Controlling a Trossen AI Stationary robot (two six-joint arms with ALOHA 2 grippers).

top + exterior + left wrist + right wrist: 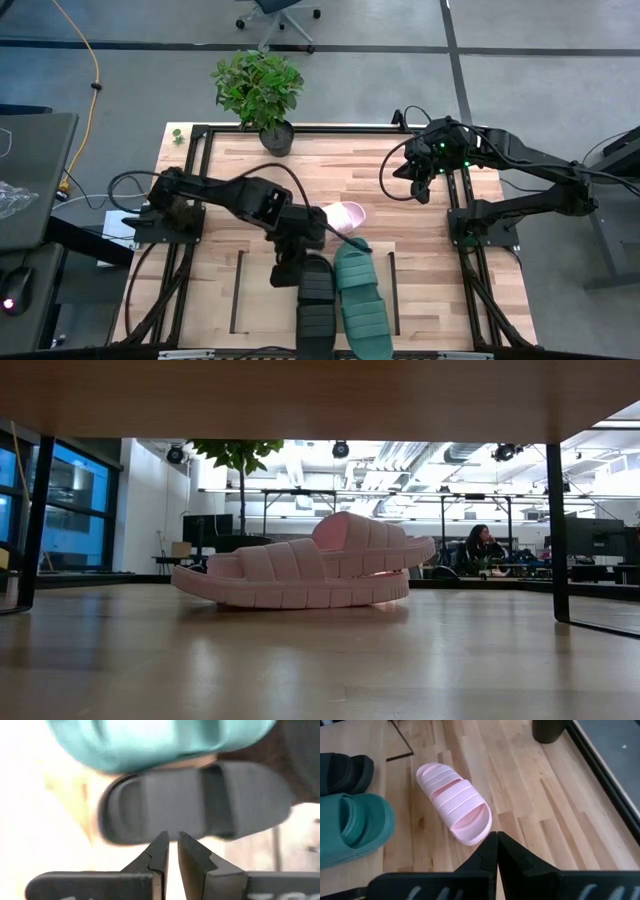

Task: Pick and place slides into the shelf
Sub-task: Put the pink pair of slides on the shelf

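The black slide [317, 298] and the teal-green slide [362, 300] lie side by side on the shelf panel [268, 305], between its thin black rails. Two pale pink slides rest on the table just beyond them, one propped on the other; both also show in the low view [310, 575]. My left gripper [287, 270] is shut and stands at the black slide's left side [200, 800], with the teal slide [160, 740] beyond. My right gripper [420, 190] is shut and hangs apart, toward the table's far right, looking at the pink slides [455, 805]. My left gripper [172, 840] points its shut fingers at the black slide's long left edge [165, 827]. Whether the fingertips touch that edge I cannot tell.
A potted plant [272, 130] stands at the table's far edge. The large black outer frame [200, 135] runs round the table, with the arm bases at its left and right sides. Bare wood lies between the pink slides and the right arm.
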